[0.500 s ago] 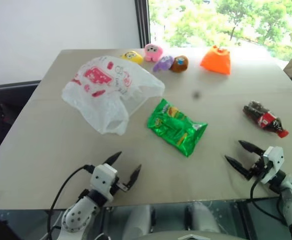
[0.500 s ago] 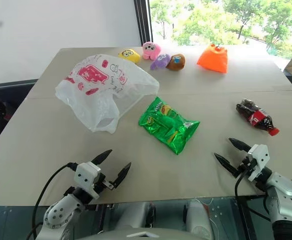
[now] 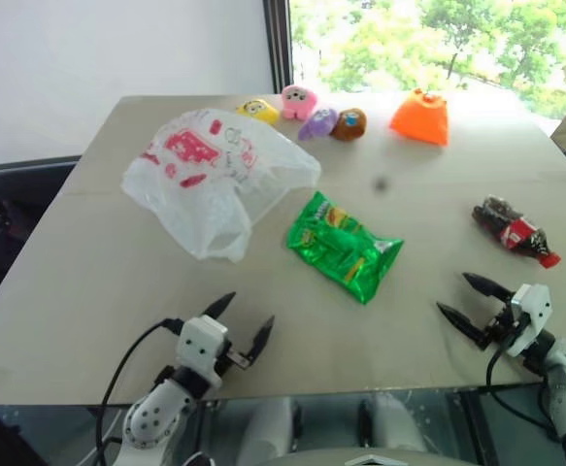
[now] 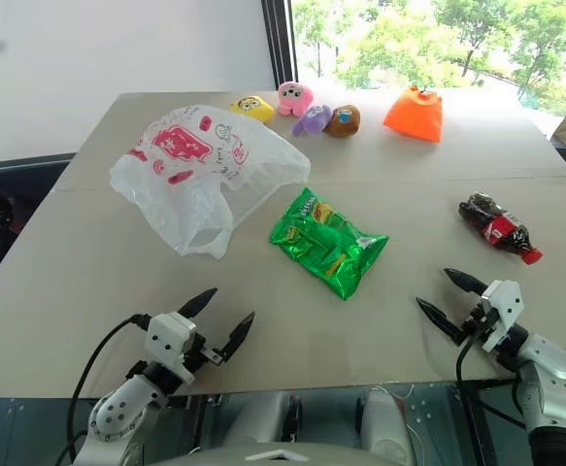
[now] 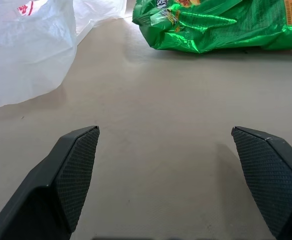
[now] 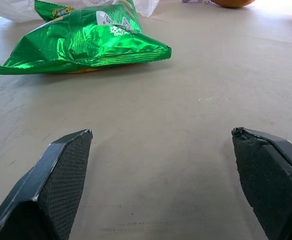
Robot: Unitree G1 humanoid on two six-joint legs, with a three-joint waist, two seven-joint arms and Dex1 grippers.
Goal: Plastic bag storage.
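Here, both hands empty, fingers spread wide: left hand (image 3: 243,330), right hand (image 3: 467,301), plastic bag (image 3: 210,175) well apart

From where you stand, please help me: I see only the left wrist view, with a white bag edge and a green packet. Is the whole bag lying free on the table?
Observer: Yes. The plastic bag lies crumpled on the table, touched by neither gripper.
Operator: What is behind the bag?
Observer: Four small plush toys stand in a row near the far edge, with an orange pouch beside them.
Operator: Where is the other gripper?
Observer: The right gripper is open near the front edge; a small cola bottle lies beyond it.
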